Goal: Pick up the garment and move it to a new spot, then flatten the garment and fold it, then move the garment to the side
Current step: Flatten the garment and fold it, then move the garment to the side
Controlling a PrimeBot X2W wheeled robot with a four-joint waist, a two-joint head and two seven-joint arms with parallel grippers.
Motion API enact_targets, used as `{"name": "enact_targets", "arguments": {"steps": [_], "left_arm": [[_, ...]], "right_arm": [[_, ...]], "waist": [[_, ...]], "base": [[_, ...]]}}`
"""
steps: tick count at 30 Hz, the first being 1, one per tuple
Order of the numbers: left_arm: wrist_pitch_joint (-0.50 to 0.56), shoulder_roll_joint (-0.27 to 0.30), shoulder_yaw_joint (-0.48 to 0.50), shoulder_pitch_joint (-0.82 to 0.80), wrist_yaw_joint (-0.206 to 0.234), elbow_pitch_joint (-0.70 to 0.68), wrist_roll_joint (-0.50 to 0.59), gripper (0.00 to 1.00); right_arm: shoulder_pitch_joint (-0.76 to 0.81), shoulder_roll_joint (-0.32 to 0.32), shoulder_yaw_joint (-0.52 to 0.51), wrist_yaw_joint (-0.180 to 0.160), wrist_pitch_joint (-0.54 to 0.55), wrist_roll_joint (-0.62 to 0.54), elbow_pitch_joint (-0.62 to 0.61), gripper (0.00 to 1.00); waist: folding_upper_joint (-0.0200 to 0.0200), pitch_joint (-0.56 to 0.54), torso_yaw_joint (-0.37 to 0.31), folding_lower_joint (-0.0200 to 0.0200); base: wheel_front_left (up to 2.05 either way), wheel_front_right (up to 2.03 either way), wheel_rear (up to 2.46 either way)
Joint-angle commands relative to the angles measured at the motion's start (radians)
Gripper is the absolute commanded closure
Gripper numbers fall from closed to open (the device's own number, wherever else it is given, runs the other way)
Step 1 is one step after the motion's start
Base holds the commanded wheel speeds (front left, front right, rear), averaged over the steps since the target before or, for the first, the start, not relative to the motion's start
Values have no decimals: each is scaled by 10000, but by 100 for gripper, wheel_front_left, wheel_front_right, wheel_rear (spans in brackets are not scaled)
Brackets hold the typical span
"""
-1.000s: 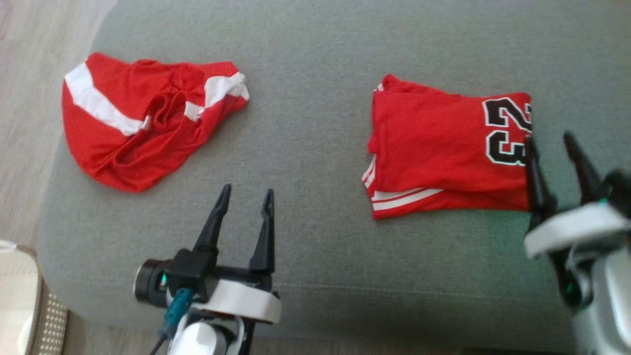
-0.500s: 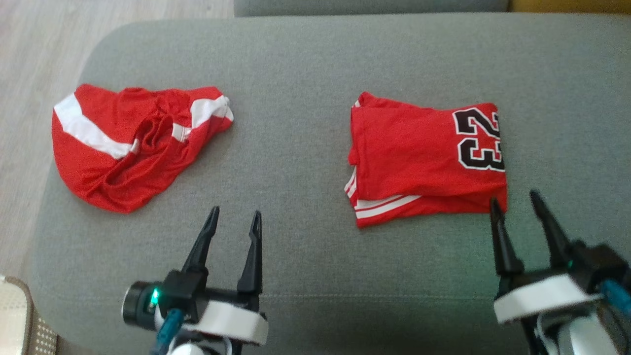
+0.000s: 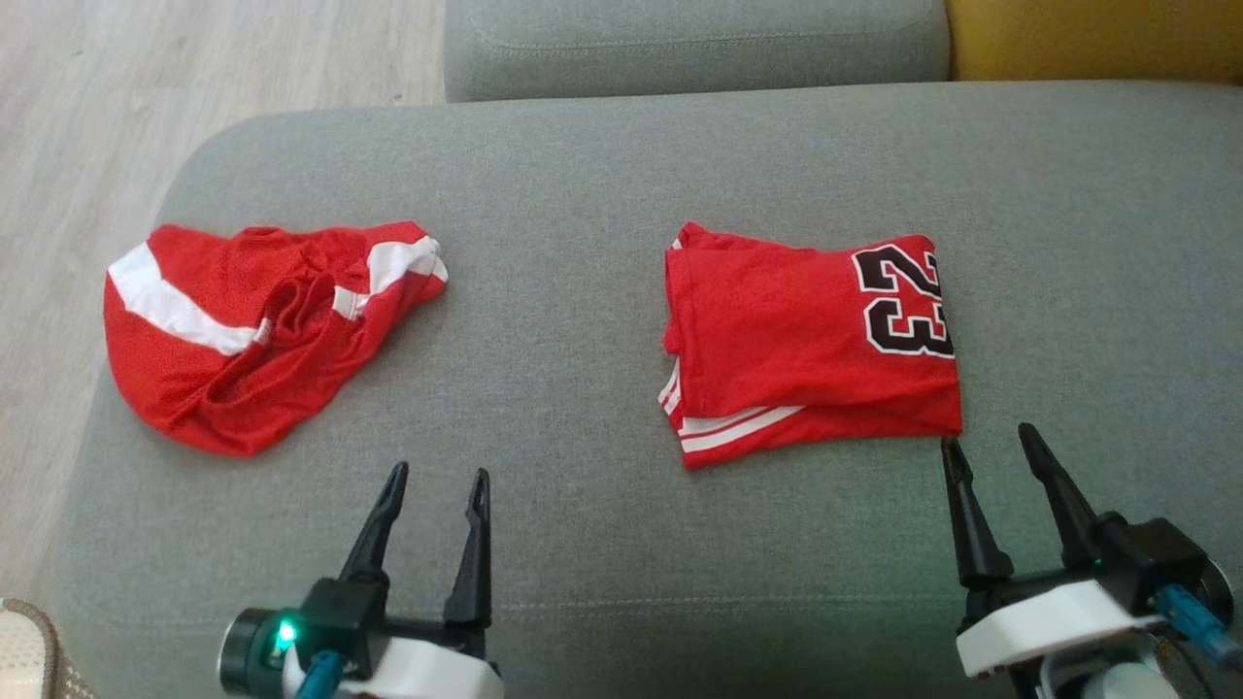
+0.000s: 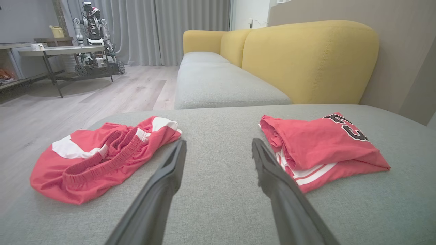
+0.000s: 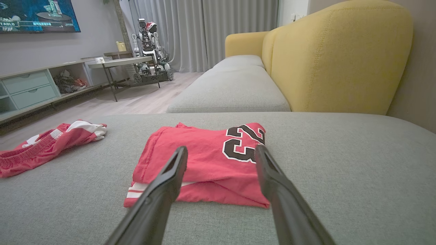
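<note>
Head view showed the grey sofa seat [image 3: 602, 544] spreading across nearly the whole scene, with a yellow backrest [image 3: 1088, 39] at its far right corner. Two red garments lay on the seat, well apart. The wider-spread one, a pair of red shorts [image 3: 243, 340] with white stripes, sat crumpled toward the robot's left, its waistband bunched and one edge near the seat's rim. The jersey [image 3: 806, 349], numbered 23, lay right of centre as a neat folded rectangle, its white-striped hem showing beneath the top layer. The left gripper [image 3: 438, 472] hovered over bare cushion between the two garments and nearer the robot, its fingers spread wide and grasping nothing. The right gripper [image 3: 988, 437] hung just beside the jersey's near right corner, fingers released and empty, apparently not touching the cloth.

Judged from this layout, the jersey looked finished: flattened, folded and placed off to one side. The shorts appeared untouched. If they were the next garment, picking up, relocating, flattening and folding were all left to do.
</note>
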Motion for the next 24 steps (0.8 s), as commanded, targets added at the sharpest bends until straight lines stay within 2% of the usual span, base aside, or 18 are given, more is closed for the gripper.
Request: {"name": "enact_targets", "arguments": {"steps": [1,24], "left_arm": [[-120,-74,388,-262,22,-323,73,0],[-120,-74,426,-245,42,-277,206,0]], "right_arm": [[-122,-42,274,-2,-92,22,-270,0],[-87,-38,496,-2,-93,369,-108,0]], "waist": [[-1,-22,3,0],[-1,-165,170,0]], "base": [[0,0,0],[0,0,0]]}}
